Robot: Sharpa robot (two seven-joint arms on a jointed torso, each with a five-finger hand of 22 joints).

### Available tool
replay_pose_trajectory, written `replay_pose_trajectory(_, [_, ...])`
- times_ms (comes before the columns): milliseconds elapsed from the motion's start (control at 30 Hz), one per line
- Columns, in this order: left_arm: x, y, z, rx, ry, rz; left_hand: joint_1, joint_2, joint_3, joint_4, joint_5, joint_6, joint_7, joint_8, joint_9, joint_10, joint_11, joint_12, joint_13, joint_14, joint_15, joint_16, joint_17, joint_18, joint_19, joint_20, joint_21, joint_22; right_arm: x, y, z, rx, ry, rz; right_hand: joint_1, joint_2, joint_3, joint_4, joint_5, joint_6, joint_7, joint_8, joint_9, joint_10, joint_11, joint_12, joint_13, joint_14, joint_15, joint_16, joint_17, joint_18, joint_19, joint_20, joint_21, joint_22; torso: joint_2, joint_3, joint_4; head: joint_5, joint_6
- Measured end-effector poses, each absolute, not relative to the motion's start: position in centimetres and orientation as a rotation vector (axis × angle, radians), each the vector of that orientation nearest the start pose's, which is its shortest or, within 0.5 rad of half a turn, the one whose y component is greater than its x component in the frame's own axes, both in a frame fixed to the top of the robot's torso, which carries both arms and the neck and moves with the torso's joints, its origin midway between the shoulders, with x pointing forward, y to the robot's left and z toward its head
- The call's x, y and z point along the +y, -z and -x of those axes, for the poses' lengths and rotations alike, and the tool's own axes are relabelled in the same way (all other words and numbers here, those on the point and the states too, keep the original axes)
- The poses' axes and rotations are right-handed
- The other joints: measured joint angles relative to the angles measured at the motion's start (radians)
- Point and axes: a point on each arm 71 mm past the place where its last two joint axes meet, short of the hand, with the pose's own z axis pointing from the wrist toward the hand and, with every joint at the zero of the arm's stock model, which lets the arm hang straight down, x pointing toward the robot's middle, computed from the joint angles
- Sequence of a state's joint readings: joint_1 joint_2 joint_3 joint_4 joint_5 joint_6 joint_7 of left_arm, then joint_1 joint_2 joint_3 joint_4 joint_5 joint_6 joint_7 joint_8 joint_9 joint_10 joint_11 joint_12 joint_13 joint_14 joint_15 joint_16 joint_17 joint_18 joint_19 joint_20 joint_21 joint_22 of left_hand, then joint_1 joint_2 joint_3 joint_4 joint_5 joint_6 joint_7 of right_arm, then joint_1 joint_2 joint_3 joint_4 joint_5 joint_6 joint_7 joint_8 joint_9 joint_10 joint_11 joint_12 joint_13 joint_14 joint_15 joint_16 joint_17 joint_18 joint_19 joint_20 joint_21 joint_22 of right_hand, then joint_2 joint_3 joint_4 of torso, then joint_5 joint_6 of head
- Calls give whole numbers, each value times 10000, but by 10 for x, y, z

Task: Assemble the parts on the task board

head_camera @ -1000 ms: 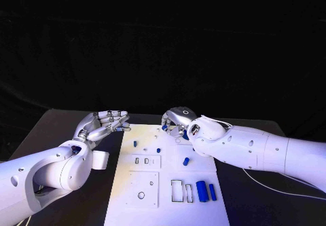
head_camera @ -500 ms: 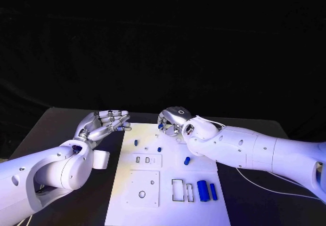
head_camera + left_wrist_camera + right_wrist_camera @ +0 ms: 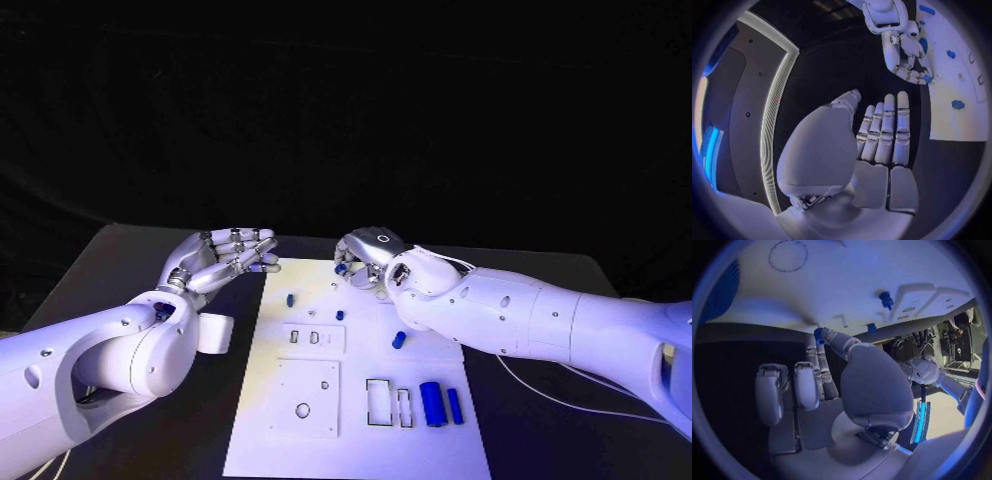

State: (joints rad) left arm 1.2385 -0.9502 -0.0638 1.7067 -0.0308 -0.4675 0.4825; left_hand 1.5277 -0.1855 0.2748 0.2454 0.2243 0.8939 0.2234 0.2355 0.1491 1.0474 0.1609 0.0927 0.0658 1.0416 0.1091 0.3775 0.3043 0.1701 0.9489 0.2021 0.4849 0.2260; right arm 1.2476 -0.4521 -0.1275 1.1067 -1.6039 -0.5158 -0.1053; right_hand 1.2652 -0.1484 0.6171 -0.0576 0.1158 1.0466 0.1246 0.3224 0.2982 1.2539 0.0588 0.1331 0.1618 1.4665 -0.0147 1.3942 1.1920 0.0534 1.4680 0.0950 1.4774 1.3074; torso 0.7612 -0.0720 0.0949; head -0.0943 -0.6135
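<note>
The board (image 3: 361, 420) lies at the middle of the table (image 3: 87, 270), long side running from the near edge to the far edge. No writing or label can be read on it. The right hand (image 3: 368, 258) sits over the board's far edge, pinching a small blue part (image 3: 819, 334) at its fingertips. The left hand (image 3: 224, 255) hovers just off the board's far left corner, fingers partly curled and close together, holding nothing. Two blue cylinders (image 3: 440, 404) lie side by side near the board's right edge; smaller blue parts (image 3: 397, 340) are spread over its middle.
</note>
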Motion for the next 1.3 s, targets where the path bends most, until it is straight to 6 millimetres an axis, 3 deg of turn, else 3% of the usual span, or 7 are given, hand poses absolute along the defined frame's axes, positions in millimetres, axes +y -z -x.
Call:
replay_pose_trajectory(367, [216,148,-460,12998,15182,10219,0,0,0,0,0,0,0,-39,0,0,0,-49,0,0,0,0,8,0,0,0,0,10,-112,195,-548,14368,-5450,3034,-5,-5,12,71,0,-278,63,61,8,-206,64,-59,70,0,0,0,-68,0,0,0,0,7,12,-15,-6,12,-19])
replay_pose_trajectory(400, [216,148,-460,12998,15181,10219,0,0,0,0,0,0,0,-39,0,0,0,-49,0,0,0,0,8,1,0,0,0,10,-112,195,-548,14387,-5450,3037,-7,-8,47,105,0,-366,111,39,268,-310,92,-124,65,0,0,0,-107,0,-23,23,0,8,13,-15,-6,13,-19])
replay_pose_trajectory(533, [216,148,-460,12995,15176,10218,0,0,0,0,0,0,0,-39,0,0,0,-49,0,0,0,0,8,0,0,0,0,10,-114,197,-548,14446,-5406,3010,-412,-411,-24,327,-24,-1554,499,-731,409,-1481,476,-645,-244,-11,393,-355,-875,1,-848,279,-723,-268,22,-15,-18,21,1])
replay_pose_trajectory(700, [217,148,-460,12990,15152,10225,0,0,0,0,0,0,0,-38,0,0,0,-49,-1,0,0,0,7,0,0,0,0,10,-121,196,-547,14438,-5371,2907,-445,-644,-226,331,-36,-2135,566,-1121,262,-1986,595,-659,-358,-1,431,-507,-1260,161,-1203,410,-1132,-751,23,-9,-31,28,48])
replay_pose_trajectory(967, [221,148,-461,12949,15041,10263,0,0,0,0,0,0,0,-38,0,0,0,-49,-1,-73,2,0,6,0,0,0,39,17,-149,184,-533,14307,-5613,2550,-437,-652,-432,428,145,-1866,594,-1060,355,-1787,580,-305,-343,-1,431,-547,-1261,161,-1203,410,-1133,-665,4,19,-99,52,126])
replay_pose_trajectory(1133, [224,149,-462,12929,14989,10291,0,0,0,0,0,0,0,-37,0,-38,37,-49,-1,-73,2,0,15,1,0,0,38,18,-188,166,-528,14328,-5548,1860,-382,-707,-461,457,467,-1490,539,-943,434,-552,383,397,-60,-30,379,-203,-678,161,-651,333,-685,-42,-43,41,-196,61,157])
replay_pose_trajectory(1300, [224,148,-462,12929,14985,10299,0,0,0,0,0,0,0,-37,1,-38,37,-49,-1,-73,2,0,14,1,0,0,39,17,-220,161,-528,14928,-5385,1183,-725,-1123,-1088,702,1146,-1894,419,-1101,414,421,204,1147,448,-16,222,53,-243,141,-371,177,-395,8,-83,66,-276,39,173])
